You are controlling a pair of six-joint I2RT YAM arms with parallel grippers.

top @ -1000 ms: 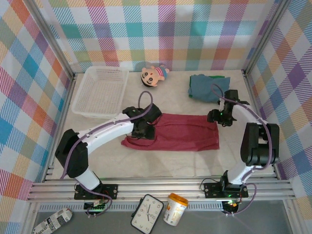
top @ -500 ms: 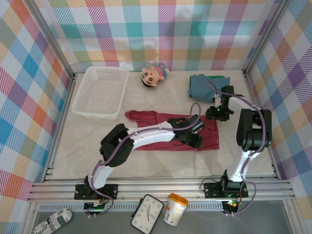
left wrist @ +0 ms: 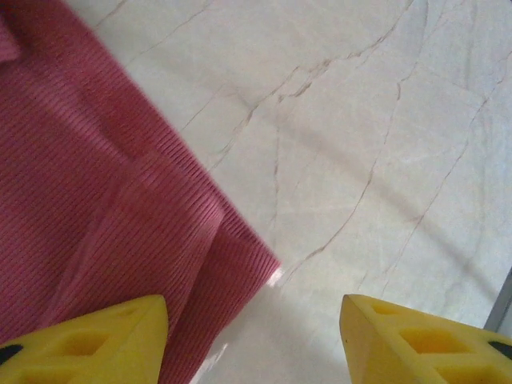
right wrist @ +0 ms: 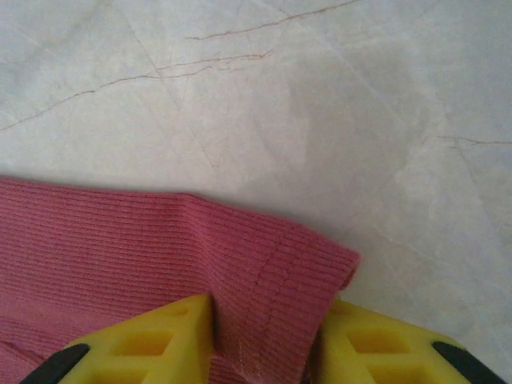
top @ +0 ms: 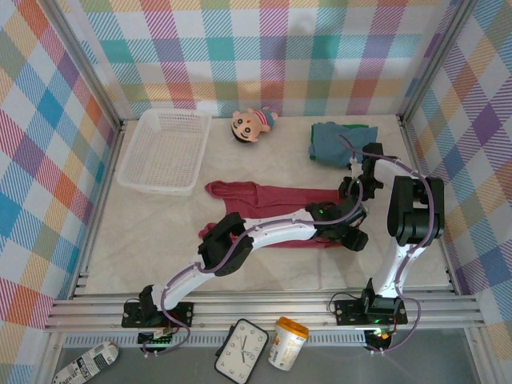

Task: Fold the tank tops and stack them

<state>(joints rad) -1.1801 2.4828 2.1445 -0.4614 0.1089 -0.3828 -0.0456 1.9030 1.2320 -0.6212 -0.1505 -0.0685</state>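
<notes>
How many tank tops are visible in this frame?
3. A dark red ribbed cloth tank top lies spread in the centre; a dusty blue-grey cloth top sits folded back right, a bright green top mostly hidden beneath it.

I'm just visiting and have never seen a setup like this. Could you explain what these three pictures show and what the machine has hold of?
These are two robot arms bolted at the near edge of a table, each ending in a two-finger gripper. The wide picture comes from a fixed camera overhead. The two close-ups come from small cameras on the wrists, so the yellow wedges there are the fingers. On the table lie a dark red tank top laid out, a blue-grey tank top folded at the back with a green tank top showing at its edge, a white basket and a doll. The right gripper is closing on the far right corner of the red top. The left gripper is open over its near right corner, holding nothing.
</notes>
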